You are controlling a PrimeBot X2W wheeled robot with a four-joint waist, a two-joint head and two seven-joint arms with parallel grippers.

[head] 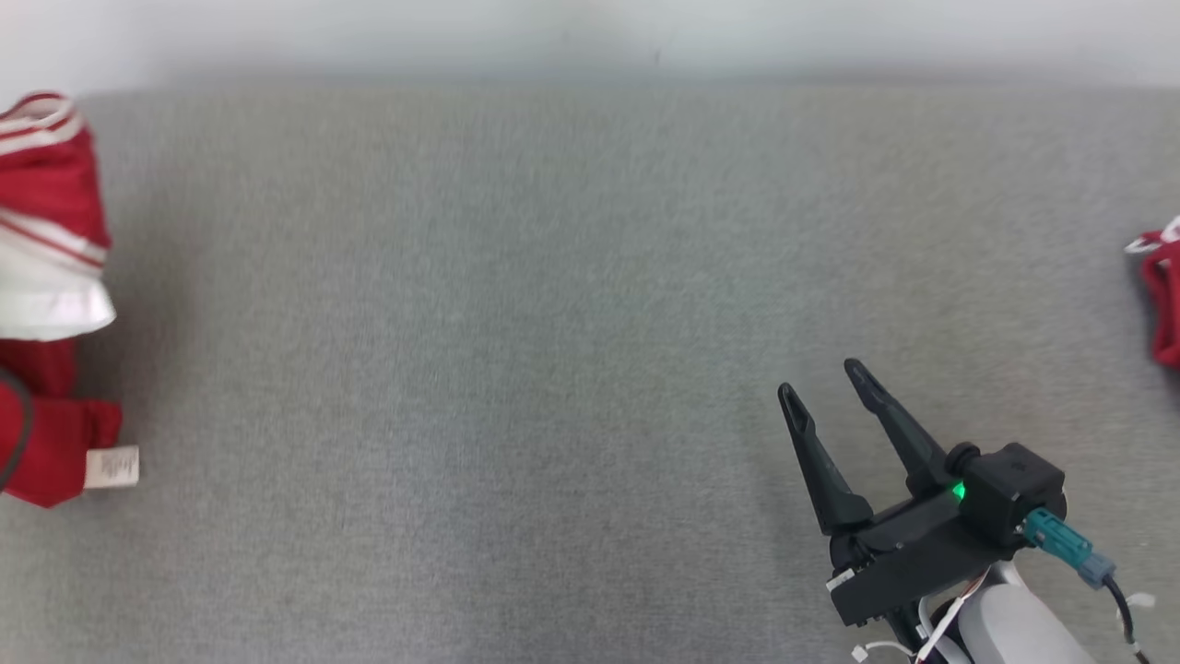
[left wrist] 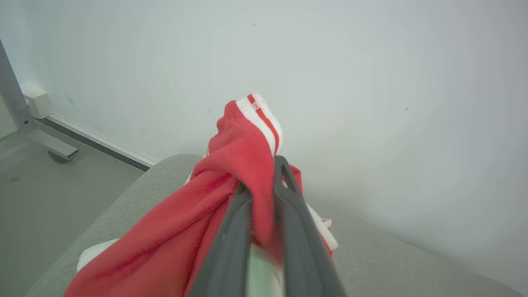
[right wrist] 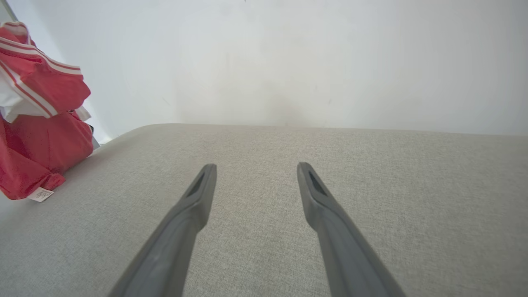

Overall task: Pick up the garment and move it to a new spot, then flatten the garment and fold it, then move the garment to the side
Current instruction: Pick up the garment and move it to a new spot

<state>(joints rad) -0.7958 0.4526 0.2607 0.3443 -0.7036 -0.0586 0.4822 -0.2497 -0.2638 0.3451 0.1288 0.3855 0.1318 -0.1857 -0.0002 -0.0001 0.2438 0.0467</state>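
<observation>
Head view. Nearest the lens, lower right: right gripper (head: 820,379), dark fingers pointing toward the upper left, spread apart with nothing between them, a green light lit on its body. It stands over the grey fabric surface (head: 553,323). Left edge: the garment (head: 51,184), red with white stripes, bunched, cut off by the frame; a white tag (head: 112,468) sits at its lower corner. Right edge, mid-height: a bit of red cloth (head: 1163,295), mostly out of frame. Pale wall (head: 590,37) along the top.

Left wrist view. Left gripper (left wrist: 262,175) rises from bottom centre, jaws pinched tight on a fold of the garment (left wrist: 231,156); striped hem pokes up above the fingertips, the rest drapes toward the lower left over the surface edge. Metal frame leg (left wrist: 16,111) at upper left.

Right wrist view. Fingers wide, bare grey surface between. Garment (right wrist: 41,123) bunched at upper left; whether its lower end touches the surface, cannot tell.
</observation>
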